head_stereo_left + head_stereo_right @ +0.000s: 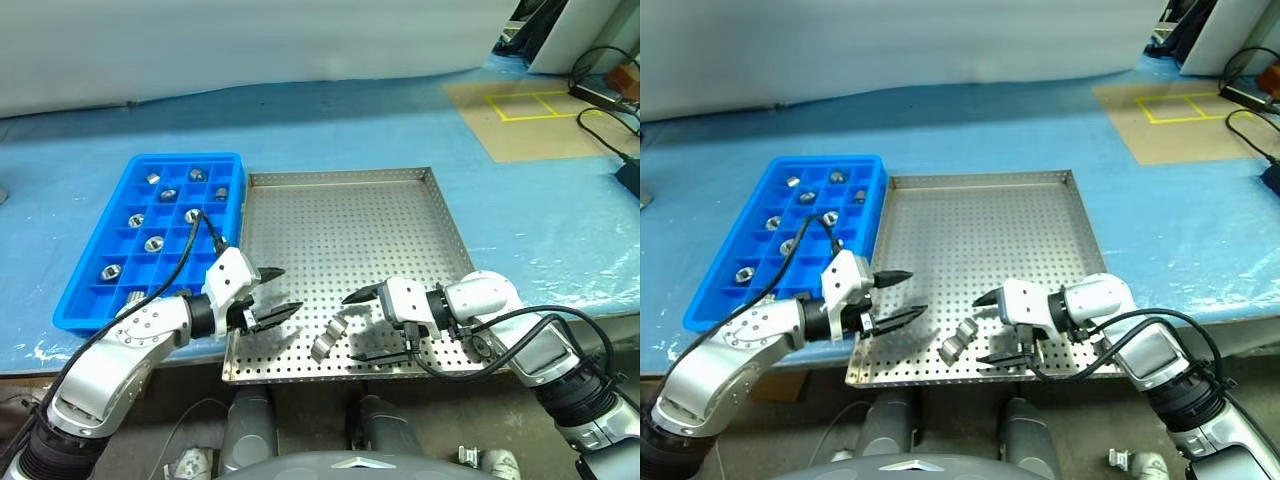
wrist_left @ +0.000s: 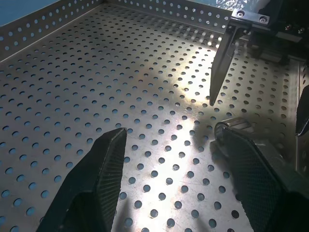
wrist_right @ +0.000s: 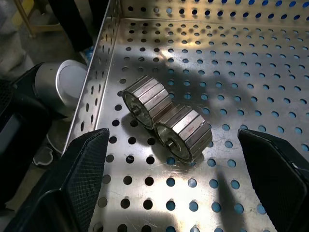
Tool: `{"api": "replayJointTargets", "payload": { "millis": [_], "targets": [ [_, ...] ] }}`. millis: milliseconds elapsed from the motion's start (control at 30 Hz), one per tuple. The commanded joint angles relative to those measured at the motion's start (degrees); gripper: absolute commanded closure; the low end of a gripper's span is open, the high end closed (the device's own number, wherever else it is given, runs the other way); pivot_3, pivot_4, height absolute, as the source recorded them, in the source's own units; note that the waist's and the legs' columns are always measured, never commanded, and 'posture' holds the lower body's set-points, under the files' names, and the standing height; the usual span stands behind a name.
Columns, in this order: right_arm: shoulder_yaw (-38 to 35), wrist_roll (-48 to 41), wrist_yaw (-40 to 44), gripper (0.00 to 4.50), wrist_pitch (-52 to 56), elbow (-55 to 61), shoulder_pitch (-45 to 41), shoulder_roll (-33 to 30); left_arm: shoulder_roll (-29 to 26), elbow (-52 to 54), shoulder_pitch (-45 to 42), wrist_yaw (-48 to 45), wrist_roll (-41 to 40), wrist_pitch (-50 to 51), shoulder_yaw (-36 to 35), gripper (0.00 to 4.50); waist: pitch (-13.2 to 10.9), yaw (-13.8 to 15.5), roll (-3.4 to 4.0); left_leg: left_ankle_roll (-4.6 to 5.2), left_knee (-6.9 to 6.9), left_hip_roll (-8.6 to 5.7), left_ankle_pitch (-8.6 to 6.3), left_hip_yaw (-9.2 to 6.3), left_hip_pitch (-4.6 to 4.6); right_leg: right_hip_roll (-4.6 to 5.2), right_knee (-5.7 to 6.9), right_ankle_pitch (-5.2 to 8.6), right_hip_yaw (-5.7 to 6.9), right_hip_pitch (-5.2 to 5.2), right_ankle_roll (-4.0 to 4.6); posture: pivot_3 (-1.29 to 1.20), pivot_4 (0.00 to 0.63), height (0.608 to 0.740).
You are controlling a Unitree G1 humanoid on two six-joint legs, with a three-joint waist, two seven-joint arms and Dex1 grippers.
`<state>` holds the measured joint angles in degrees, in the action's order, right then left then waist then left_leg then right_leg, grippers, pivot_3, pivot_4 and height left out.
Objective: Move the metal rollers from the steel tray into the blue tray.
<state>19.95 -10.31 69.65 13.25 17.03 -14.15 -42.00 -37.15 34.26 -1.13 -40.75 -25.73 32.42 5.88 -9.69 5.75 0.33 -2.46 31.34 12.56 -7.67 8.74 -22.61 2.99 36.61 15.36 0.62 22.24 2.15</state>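
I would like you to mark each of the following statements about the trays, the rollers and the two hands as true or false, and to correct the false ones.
1. Two metal rollers lie side by side, touching, near the front edge of the steel tray. True.
2. The right hand is shut on a roller. False: its fingers stand open with nothing between them, beside the two rollers.
3. The blue tray already holds several rollers in its compartments. True.
4. The blue tray lies to the right of the steel tray. False: it lies on its left.
5. The left hand is open and holds nothing. True.
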Motion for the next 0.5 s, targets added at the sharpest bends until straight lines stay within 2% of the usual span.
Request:
{"api": "replayJointTargets", "payload": {
  "millis": [33,133,333,500],
  "targets": [
    [-2.02,-2.03,-1.13,0.89,1.02,2.26,-0.81,0.86,0.21,1.21,-0.16,0.22,0.16,-0.22,0.07,1.16,0.00,0.00,0.00,0.00,0.00,0.00,0.00,0.00,0.00,0.00,0.00,0.00,0.00,0.00,0.00,0.09,0.150,0.740],
    [-2.97,-1.83,-2.75,1.92,1.63,0.51,-2.97,1.95,0.32,1.10,0.05,0.16,0.28,-0.31,0.01,1.16,0.00,0.00,0.00,0.00,0.00,0.00,0.00,0.00,0.00,0.00,0.00,0.00,0.00,0.00,0.00,0.09,0.150,0.740],
    [-5.40,-3.19,-5.44,1.92,5.09,-5.33,-8.46,5.07,0.40,0.26,-0.23,-0.18,0.50,-0.62,-0.26,1.16,0.00,-0.04,0.00,-0.01,0.00,-0.01,0.00,0.00,-0.02,0.00,0.02,0.00,0.00,0.03,0.01,0.08,0.150,0.740],
    [-10.22,-8.31,-8.64,1.92,14.20,-8.51,-11.76,7.95,1.09,-2.47,-2.44,-1.16,1.24,-1.90,0.49,1.16,0.00,-0.05,0.00,0.00,-0.01,-0.02,0.00,0.01,-0.08,0.00,0.00,0.00,0.01,0.07,0.01,0.05,0.150,0.740]
  ]
}}
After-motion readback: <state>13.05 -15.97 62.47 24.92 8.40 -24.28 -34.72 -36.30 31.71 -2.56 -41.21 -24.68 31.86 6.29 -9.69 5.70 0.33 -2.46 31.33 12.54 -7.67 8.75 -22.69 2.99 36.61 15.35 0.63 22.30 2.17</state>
